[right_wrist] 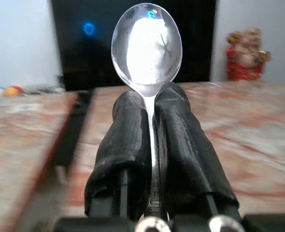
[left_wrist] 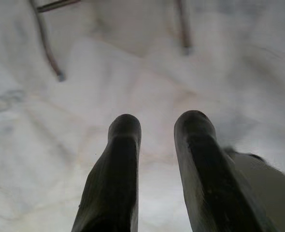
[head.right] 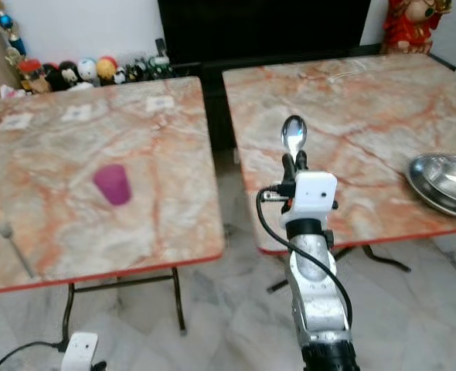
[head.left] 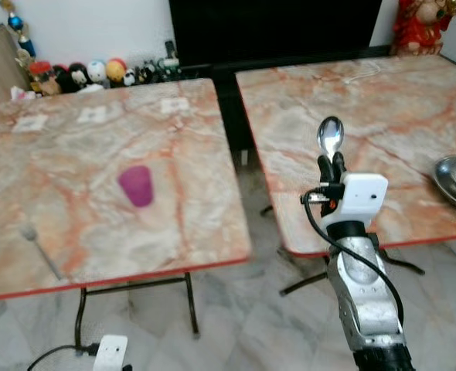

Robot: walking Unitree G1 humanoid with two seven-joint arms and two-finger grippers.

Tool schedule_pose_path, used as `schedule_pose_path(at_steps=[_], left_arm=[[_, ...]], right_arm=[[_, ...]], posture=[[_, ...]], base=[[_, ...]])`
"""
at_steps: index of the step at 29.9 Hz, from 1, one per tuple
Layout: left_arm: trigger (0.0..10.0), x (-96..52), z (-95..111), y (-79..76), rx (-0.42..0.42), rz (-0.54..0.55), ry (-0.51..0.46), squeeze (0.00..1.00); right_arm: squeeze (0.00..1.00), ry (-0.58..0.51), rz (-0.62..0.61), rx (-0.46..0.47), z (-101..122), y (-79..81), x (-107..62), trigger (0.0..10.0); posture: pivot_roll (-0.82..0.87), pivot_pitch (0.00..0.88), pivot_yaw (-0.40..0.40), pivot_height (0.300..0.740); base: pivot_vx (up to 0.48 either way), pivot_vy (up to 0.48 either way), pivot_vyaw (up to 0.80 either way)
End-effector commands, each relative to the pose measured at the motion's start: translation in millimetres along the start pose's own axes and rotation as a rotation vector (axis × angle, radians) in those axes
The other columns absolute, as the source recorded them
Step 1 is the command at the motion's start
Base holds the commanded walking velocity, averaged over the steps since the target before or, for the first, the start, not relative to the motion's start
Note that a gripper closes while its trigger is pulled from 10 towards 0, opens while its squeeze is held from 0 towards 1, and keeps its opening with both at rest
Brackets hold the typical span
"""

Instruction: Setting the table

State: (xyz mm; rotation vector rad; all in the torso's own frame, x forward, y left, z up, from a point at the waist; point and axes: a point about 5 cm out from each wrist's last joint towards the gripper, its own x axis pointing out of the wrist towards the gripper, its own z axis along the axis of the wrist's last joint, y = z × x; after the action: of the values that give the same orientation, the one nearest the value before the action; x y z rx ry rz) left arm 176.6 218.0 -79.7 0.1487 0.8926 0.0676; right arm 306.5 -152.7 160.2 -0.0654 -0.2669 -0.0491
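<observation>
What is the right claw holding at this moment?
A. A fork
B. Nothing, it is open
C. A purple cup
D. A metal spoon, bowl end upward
D. The right claw is shut on the handle of the metal spoon, whose bowl end stands up above the fingertips; the purple cup sits apart on the left table.

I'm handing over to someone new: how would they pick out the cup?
Two marble-patterned tables stand side by side; take the left table. Near its middle stands the cup, a small purple tumbler. It is the only coloured thing there; a grey fork lies nearer the front edge.
</observation>
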Motion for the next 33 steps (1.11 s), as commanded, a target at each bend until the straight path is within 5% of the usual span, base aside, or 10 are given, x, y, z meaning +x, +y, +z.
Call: schedule_pose_path(at_steps=[1, 33], left_arm=[[10.0, -1.2, -4, 8.3, 0.034, 0.017, 0.019, 0.00], [10.0, -0.8, -3, 7.5, 0.039, 0.011, 0.017, 0.00]], right_arm=[[0.00, -0.033, 0.013, 0.018, 9, 7.2, 3.1, 10.0], [0.00, -0.004, -0.093, -0.027, 7, -21.0, 5.0, 10.0]], posture=[[-0.14, 0.018, 0.075, 0.740], [-0.14, 0.065, 0.078, 0.740]], base=[[0.000, -0.428, 0.00], [0.050, -0.412, 0.00]])
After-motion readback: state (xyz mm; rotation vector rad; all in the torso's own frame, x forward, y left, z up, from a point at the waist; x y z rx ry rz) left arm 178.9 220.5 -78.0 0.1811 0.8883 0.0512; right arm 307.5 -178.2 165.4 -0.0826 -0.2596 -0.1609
